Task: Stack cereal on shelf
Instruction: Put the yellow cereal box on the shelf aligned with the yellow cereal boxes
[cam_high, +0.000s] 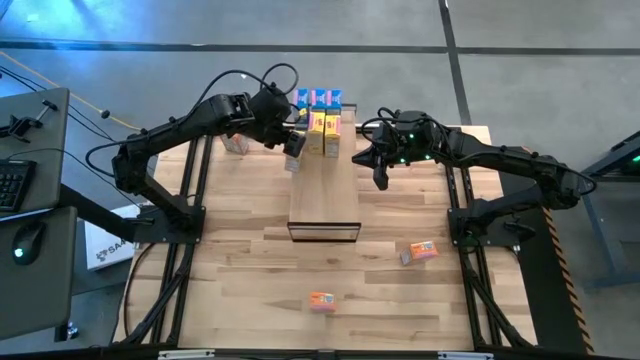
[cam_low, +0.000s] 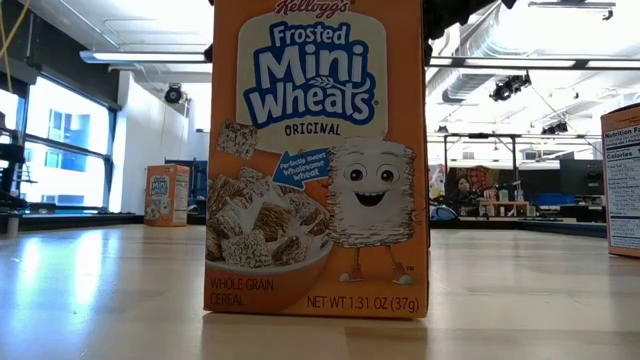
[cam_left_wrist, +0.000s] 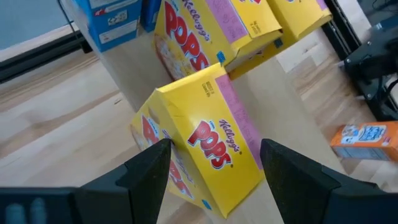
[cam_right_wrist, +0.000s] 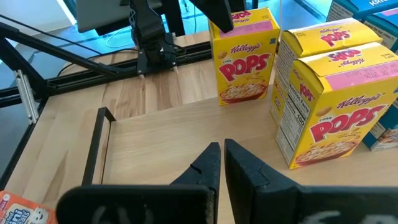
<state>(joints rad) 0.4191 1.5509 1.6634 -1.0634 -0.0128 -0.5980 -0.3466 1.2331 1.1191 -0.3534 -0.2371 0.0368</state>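
Observation:
The shelf is a long light-wood unit with a dark frame, lying in the middle of the table. At its far end stand blue cereal boxes and yellow Pops boxes, also seen as yellow boxes. One more yellow Pops box stands upright on the shelf top nearer its left edge, shown as that box. My left gripper is open above it, one finger on each side of its top. My right gripper is shut and hovers by the shelf's right side. My left gripper comes at the yellow Pops box from above, its fingers on either side of the box's top end. I cannot tell whether they touch it. The box stands upright with its bottom on the shelf top.
Orange-red boxes lie on the table: one near the right edge, one near the front. Another box stands left of the shelf under my left arm. A Mini-Wheats box stands right in front of the low camera.

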